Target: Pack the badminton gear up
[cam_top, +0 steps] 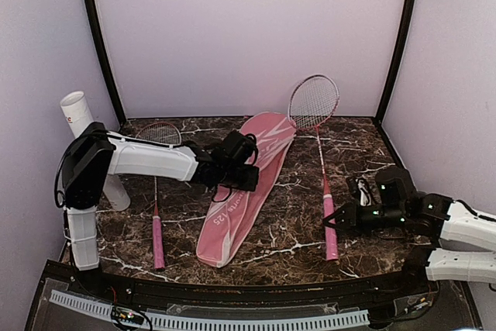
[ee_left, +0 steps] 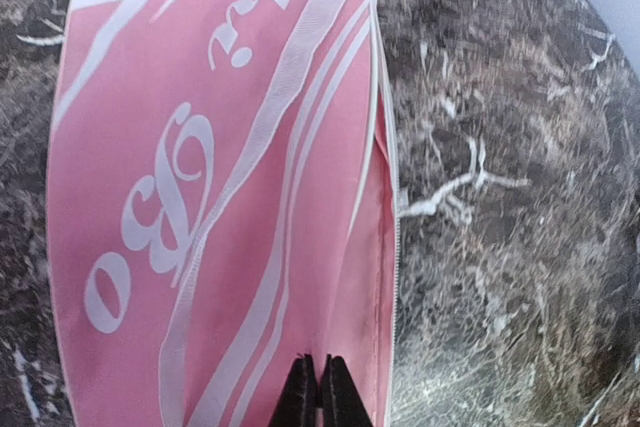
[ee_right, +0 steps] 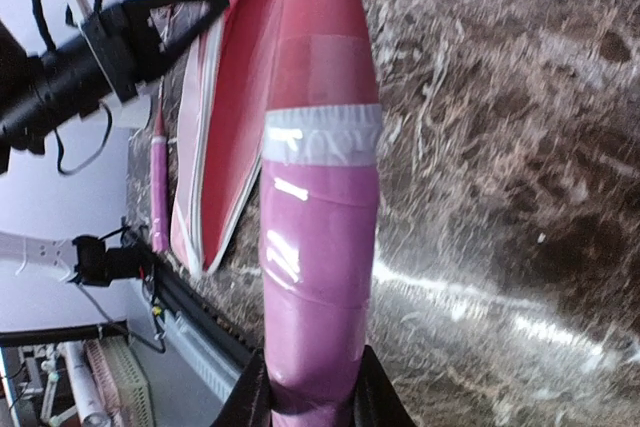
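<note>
The pink racket-shaped bag (cam_top: pixel 240 191) lies slanted in the middle of the marble table. My left gripper (cam_top: pixel 246 178) is over its middle. In the left wrist view its fingertips (ee_left: pixel 319 372) are pressed together, pinching the bag's top fabric (ee_left: pixel 220 167) just beside the zipper edge. One red-framed racket (cam_top: pixel 313 102) lies to the right of the bag. My right gripper (cam_top: pixel 335 221) is shut on that racket's pink handle (ee_right: pixel 318 277), with a finger on either side. A second racket (cam_top: pixel 157 230) lies left of the bag. A long white tube (cam_top: pixel 77 110) leans at the far left.
Purple walls with black corner posts (cam_top: pixel 101 44) close in the table on three sides. A cable tray (cam_top: pixel 232 319) runs along the near edge. The right wrist view shows the bag's open edge (ee_right: pixel 215 177) and the left gripper (ee_right: pixel 180 17) beyond it.
</note>
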Tool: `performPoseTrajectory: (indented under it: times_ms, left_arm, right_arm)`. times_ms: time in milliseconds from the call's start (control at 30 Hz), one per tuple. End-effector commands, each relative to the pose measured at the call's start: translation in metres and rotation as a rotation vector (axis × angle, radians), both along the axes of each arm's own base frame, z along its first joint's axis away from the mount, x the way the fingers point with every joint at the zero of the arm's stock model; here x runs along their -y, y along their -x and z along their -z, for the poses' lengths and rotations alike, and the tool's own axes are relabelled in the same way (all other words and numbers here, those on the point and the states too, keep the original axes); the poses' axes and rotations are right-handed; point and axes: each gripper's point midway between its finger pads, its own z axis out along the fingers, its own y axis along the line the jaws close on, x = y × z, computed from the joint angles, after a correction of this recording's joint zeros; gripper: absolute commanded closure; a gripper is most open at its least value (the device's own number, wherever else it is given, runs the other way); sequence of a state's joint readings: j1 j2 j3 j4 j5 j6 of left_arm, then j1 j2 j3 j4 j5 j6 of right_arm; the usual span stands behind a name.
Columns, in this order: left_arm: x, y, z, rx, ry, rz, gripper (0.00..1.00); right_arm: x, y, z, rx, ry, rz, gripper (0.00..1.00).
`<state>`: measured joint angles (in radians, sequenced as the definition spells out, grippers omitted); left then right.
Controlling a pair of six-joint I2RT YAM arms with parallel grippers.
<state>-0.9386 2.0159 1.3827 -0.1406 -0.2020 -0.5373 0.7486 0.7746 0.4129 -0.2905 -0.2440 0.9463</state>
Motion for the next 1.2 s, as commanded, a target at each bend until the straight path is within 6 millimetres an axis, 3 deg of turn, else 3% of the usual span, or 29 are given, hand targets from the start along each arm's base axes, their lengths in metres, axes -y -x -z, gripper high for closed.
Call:
performPoseTrajectory:
  times_ms: [0, 167, 267, 467, 700, 967, 1167]
  left_arm:
    - [-0.007, -0.027, -0.063, 0.075, 0.165, -0.031, 1.0]
    - [-0.025, -0.051, -0.068, 0.061, 0.216, -0.067, 1.0]
    - [-0.036, -0.066, -0.068, 0.052, 0.241, -0.096, 1.0]
    - [-0.048, -0.087, -0.064, 0.021, 0.284, -0.109, 1.0]
    - [-0.064, -0.099, -0.061, 0.031, 0.278, -0.143, 1.0]
    - [-0.078, -0.108, -0.059, 0.047, 0.275, -0.183, 1.0]
    - [-0.081, -0.111, -0.06, 0.06, 0.273, -0.181, 1.0]
  right_arm:
    - [-0.01, 0.041, -0.018, -0.098, -0.157, -0.14, 1.0]
    - [-0.011, 0.07, -0.034, -0.163, -0.251, -0.238, 1.0]
    - [-0.006, 0.08, -0.033, -0.192, -0.225, -0.258, 1.0]
    - [0.0, 0.097, -0.051, -0.233, -0.208, -0.319, 1.0]
    - [0.012, 0.126, -0.064, -0.349, -0.231, -0.344, 1.0]
    - [0.029, 0.127, -0.064, -0.392, -0.119, -0.262, 1.0]
    - [0.032, 0.148, -0.071, -0.459, -0.129, -0.346, 1.0]
